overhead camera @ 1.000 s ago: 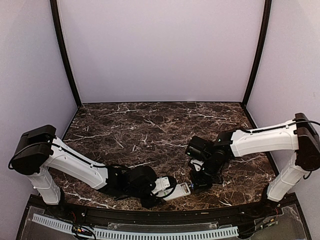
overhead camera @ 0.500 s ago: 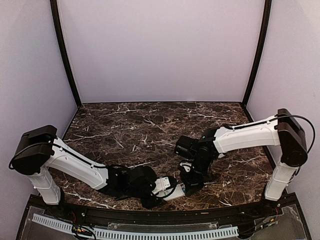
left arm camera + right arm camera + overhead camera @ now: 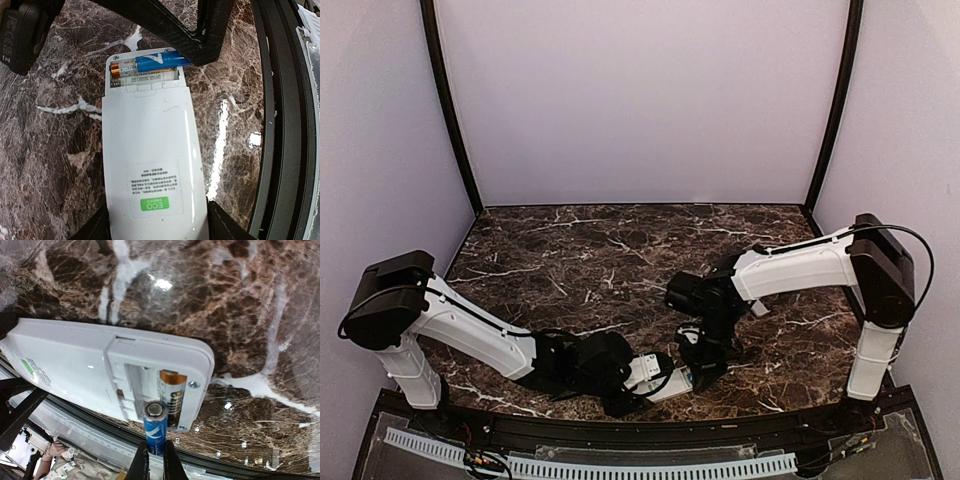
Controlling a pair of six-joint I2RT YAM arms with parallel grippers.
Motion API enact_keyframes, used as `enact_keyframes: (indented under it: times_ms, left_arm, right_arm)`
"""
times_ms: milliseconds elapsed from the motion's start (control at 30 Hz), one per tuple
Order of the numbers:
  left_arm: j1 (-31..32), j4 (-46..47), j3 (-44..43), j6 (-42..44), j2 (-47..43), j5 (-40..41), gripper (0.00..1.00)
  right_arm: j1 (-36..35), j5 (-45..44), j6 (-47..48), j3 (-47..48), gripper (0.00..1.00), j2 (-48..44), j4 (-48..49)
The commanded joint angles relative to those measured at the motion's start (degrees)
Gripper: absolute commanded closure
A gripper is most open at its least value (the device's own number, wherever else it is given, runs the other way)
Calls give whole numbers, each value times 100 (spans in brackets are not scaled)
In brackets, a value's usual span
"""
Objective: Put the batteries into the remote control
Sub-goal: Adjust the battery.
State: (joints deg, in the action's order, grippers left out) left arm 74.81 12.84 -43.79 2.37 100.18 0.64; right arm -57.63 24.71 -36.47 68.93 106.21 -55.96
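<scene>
The white remote control [image 3: 150,165] lies back-up with its battery compartment uncovered. My left gripper [image 3: 157,222] is part open astride its sides near the green ECO label. One battery [image 3: 173,390] with an orange end lies in the slot nearest the remote's end. A blue battery [image 3: 155,427] sits in my right gripper [image 3: 155,455], which is shut on it, its metal tip at the empty slot's edge. In the left wrist view the blue battery [image 3: 160,61] slants across the compartment under the right fingers [image 3: 200,35]. From above, the remote control [image 3: 672,384] and right gripper [image 3: 698,366] meet at the table's near edge.
The black front rail [image 3: 620,428] of the marble table [image 3: 620,250] runs just below the remote. A white slotted cable duct [image 3: 590,466] lies beyond it. Pale walls and black corner posts [image 3: 450,110] close in the back and sides.
My right arm has swung left and in towards the remote's open end, carrying the blue battery. The left arm and the remote have stayed put.
</scene>
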Motion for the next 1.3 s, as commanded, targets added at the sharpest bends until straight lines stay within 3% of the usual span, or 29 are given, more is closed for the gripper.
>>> enact_keyframes:
  times_ms: [0,633,833,967,1067,1267]
  left_arm:
    - [69,-818,291,179,250,-47,39]
    - [69,-701,368,247,83,54,39]
    - [69,-17,734,585,-705,354,30]
    - [120,926,1108,1217,-1373,602,27]
    - [199,1652,1454,2231,-1886,714,28]
    - [335,2908,1610,4604,-1876,533,41]
  right_arm:
    - [15,22,186,226,100,159,-391]
    - [41,-137,206,543,100,118,-643]
    - [51,-168,169,329,100,-198,-342]
    - [54,-178,149,187,100,-422,-207]
    - [50,-185,162,170,100,-664,-182]
    - [-18,-255,74,192,100,-1143,-161]
